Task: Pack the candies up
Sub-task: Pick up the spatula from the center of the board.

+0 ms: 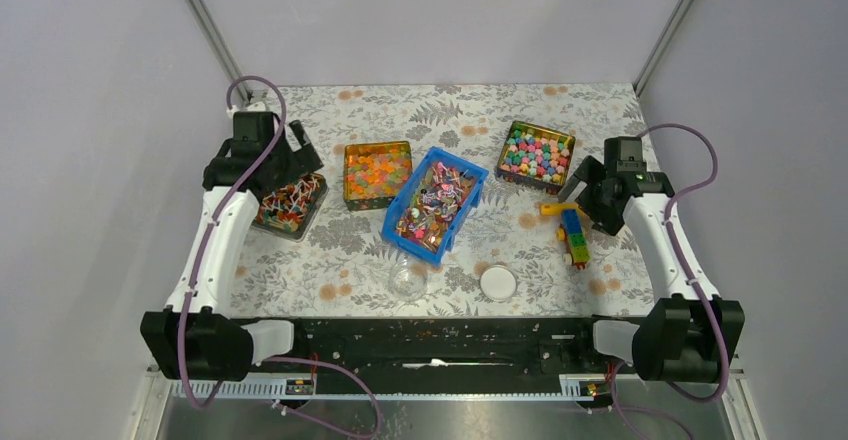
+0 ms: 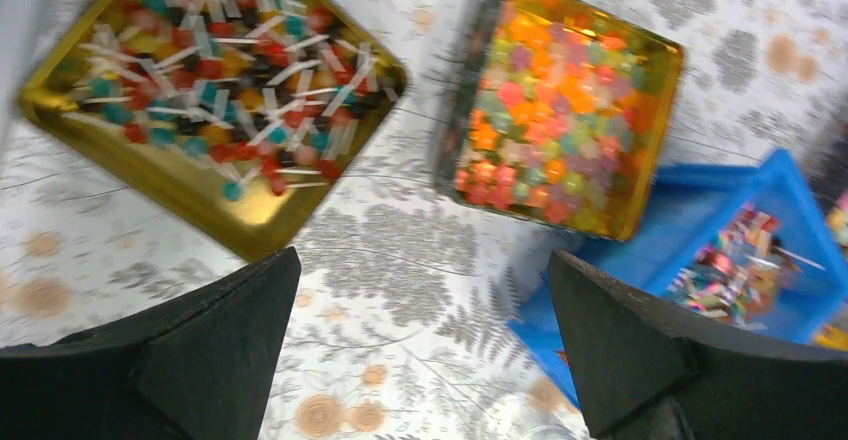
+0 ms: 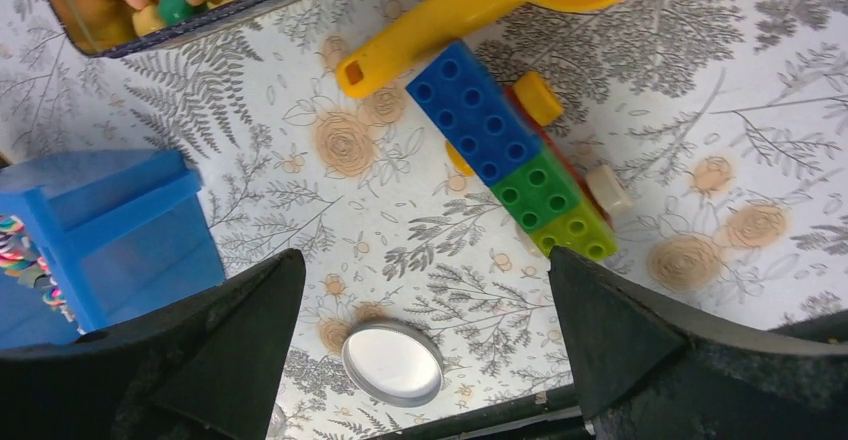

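Note:
The candies (image 1: 436,200) are tiny mixed-colour wrapped sweets that fill a blue bin (image 1: 470,175) at the table's middle. The left wrist view shows the bin (image 2: 700,210) and candies (image 2: 735,265) at its right edge. The right wrist view shows the bin (image 3: 120,230) at the left, with a few candies (image 3: 20,250). My left gripper (image 1: 298,163) is open and empty above the table between a lollipop tin and a jelly tin; in its wrist view (image 2: 425,350) only tablecloth lies between the jaws. My right gripper (image 1: 582,184) is open and empty; in its wrist view (image 3: 425,345) it hangs above the table by a yellow scoop and a brick toy.
A gold tin of lollipops (image 1: 290,205) sits far left. A tin of orange jelly pieces (image 1: 378,174) is beside the bin. A tin of pastel sweets (image 1: 536,154) is at the back right. A clear jar (image 1: 408,278) and its lid (image 1: 498,282) lie near the front. A brick toy (image 1: 574,235) and yellow scoop (image 1: 553,209) lie right.

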